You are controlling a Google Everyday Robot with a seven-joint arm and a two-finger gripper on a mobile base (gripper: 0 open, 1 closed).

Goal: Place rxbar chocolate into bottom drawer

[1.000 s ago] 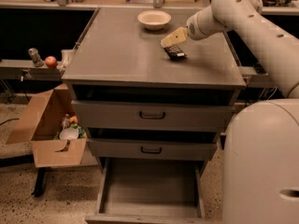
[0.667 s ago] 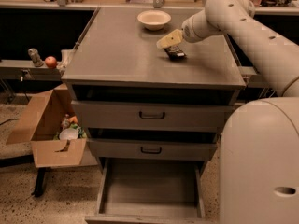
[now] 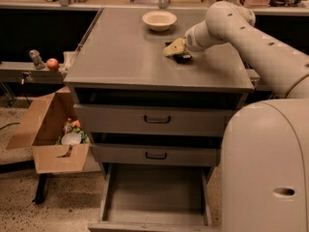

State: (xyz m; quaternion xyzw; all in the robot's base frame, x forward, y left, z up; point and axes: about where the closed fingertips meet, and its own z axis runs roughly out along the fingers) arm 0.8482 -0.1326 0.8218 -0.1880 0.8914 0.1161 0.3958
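The rxbar chocolate (image 3: 183, 58) is a small black bar lying on the grey cabinet top (image 3: 125, 57), right of centre. My gripper (image 3: 174, 48) is directly over the bar, touching or nearly touching its left end, and hides part of it. The bottom drawer (image 3: 154, 193) is pulled open at the foot of the cabinet, and its grey floor is bare. A cream-white round bowl (image 3: 159, 19) stands behind the gripper on the far part of the top.
The two upper drawers (image 3: 157, 120) with black handles are shut. An open cardboard box (image 3: 50, 129) with items stands on the floor at the left. A red apple (image 3: 52, 64) sits on a low shelf at the left. My white base (image 3: 265, 168) fills the lower right.
My gripper has shifted slightly left and lower onto the black bar. The bar, the bowl and the drawers have not moved.
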